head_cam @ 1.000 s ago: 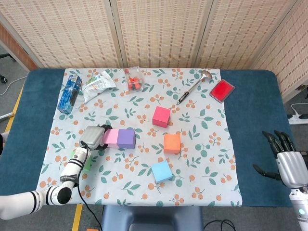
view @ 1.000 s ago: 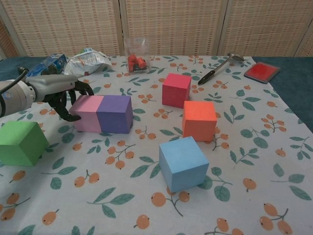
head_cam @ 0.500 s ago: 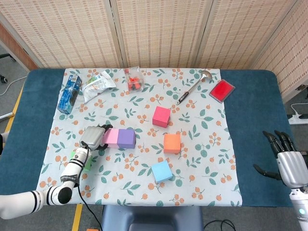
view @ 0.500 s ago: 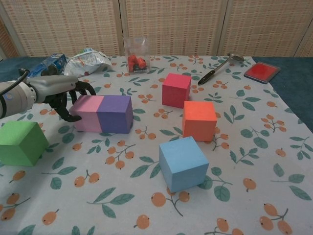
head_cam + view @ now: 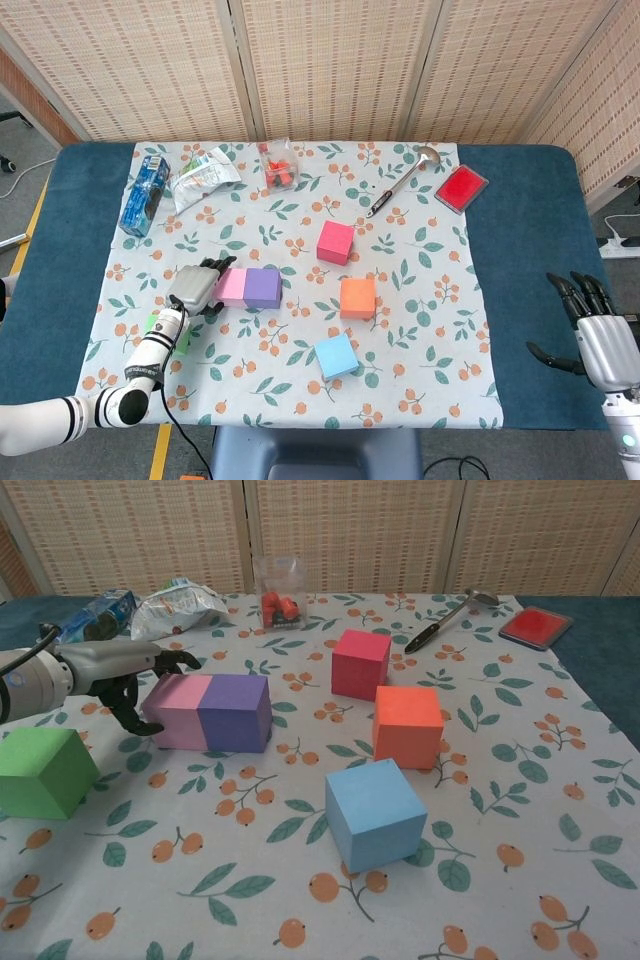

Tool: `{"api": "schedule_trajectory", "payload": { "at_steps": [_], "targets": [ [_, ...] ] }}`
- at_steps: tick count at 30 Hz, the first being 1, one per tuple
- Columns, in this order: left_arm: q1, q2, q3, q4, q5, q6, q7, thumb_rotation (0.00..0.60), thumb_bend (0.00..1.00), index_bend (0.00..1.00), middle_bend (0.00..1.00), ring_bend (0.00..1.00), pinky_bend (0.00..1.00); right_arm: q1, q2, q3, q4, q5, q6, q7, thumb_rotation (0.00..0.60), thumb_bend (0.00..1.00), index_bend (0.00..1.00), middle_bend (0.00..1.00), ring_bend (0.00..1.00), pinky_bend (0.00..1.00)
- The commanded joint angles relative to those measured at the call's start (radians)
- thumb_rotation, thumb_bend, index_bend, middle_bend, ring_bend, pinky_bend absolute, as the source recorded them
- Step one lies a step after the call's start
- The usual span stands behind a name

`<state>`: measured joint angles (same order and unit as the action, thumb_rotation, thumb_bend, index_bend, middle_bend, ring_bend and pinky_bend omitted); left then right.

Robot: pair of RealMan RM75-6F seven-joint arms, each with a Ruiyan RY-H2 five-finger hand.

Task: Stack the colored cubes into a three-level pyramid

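Observation:
A pink cube (image 5: 232, 287) (image 5: 180, 712) and a purple cube (image 5: 263, 288) (image 5: 237, 712) sit side by side, touching, on the floral cloth (image 5: 420, 330). My left hand (image 5: 197, 288) (image 5: 130, 675) lies just left of the pink cube, fingers curved and apart, holding nothing. A green cube (image 5: 42, 772) (image 5: 183, 345) stands beside my left forearm, partly hidden by it in the head view. A crimson cube (image 5: 336, 241) (image 5: 360, 663), an orange cube (image 5: 357, 297) (image 5: 407, 725) and a blue cube (image 5: 336, 355) (image 5: 373, 813) stand apart mid-cloth. My right hand (image 5: 600, 330) hovers empty at the far right.
At the back of the cloth lie a blue packet (image 5: 145, 194), a silver snack bag (image 5: 205, 172) (image 5: 178, 602), a clear box of red pieces (image 5: 277, 165) (image 5: 279, 585), a spoon (image 5: 405, 180) (image 5: 450, 620) and a red pad (image 5: 461, 188) (image 5: 536, 626).
My left hand has opened wider at the pink cube's side. The cubes and the right hand have not moved.

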<state>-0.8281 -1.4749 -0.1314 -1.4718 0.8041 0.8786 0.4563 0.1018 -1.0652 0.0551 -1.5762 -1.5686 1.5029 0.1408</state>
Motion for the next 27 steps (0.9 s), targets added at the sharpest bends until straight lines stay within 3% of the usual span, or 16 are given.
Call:
{"api": "schedule_trajectory", "payload": {
  "at_steps": [1, 10, 18, 27],
  "targets": [
    [0.0, 0.004, 0.002, -0.007, -0.002, 0.001, 0.001, 0.6, 0.36, 0.06, 0.14, 0.1, 0.38, 0.0, 0.0, 0.0, 0.001, -0.001, 0.001, 0.002, 0.492, 0.05, 0.0, 0.13, 0.02, 0.0],
    [-0.003, 0.047, 0.015, -0.07, -0.025, -0.001, 0.023, 0.6, 0.35, 0.0, 0.04, 0.0, 0.26, -0.001, 0.001, 0.0, 0.004, -0.007, 0.007, 0.009, 0.491, 0.05, 0.0, 0.13, 0.02, 0.0],
    [0.047, 0.166, 0.003, -0.193, 0.073, 0.088, -0.034, 0.6, 0.35, 0.0, 0.03, 0.0, 0.24, -0.001, 0.002, 0.002, 0.005, -0.012, 0.013, 0.012, 0.491, 0.05, 0.0, 0.13, 0.02, 0.0],
    [0.156, 0.299, 0.05, -0.288, 0.213, 0.175, -0.127, 0.6, 0.35, 0.18, 0.16, 0.12, 0.3, 0.018, 0.009, 0.01, 0.01, -0.022, 0.001, 0.019, 0.493, 0.05, 0.0, 0.13, 0.02, 0.0]
  ]
}}
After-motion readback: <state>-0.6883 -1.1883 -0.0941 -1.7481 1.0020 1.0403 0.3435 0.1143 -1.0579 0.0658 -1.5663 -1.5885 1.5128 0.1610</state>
